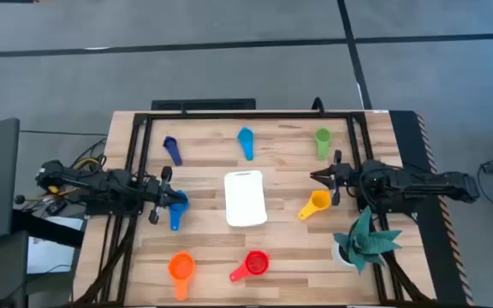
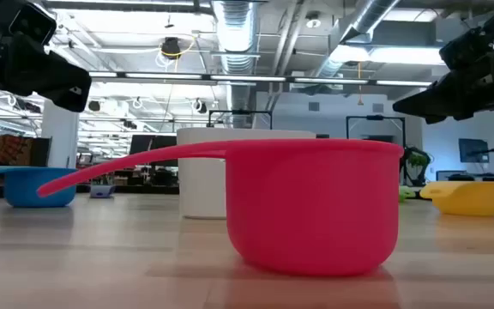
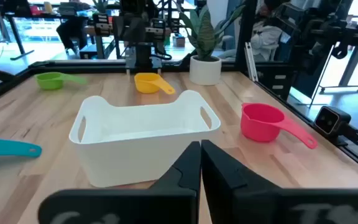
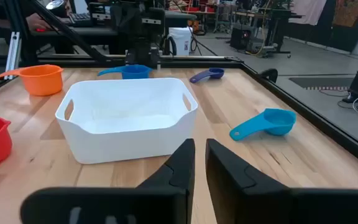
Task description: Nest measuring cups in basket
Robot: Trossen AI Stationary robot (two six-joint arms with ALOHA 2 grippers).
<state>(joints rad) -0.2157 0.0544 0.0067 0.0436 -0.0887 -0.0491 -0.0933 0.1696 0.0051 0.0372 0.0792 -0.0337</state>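
The white basket (image 1: 245, 198) stands mid-table with nothing in it. Around it, each resting on its base on the wood, lie the measuring cups: dark blue (image 1: 172, 150), light blue (image 1: 246, 142), green (image 1: 322, 141), yellow (image 1: 315, 204), blue (image 1: 176, 208), orange (image 1: 181, 268) and red (image 1: 253, 264). My left gripper (image 1: 169, 190) hovers shut left of the basket, above the blue cup (image 2: 37, 184) and clear of it. My right gripper (image 1: 317, 177) hovers right of the basket, beyond the yellow cup, its fingers (image 4: 188, 158) a narrow gap apart with nothing between them.
A leafy green plant in a white pot (image 1: 365, 241) stands at the near right corner. A black frame (image 1: 246, 115) runs along the table's far and side edges. Bare wood lies between the basket and each cup.
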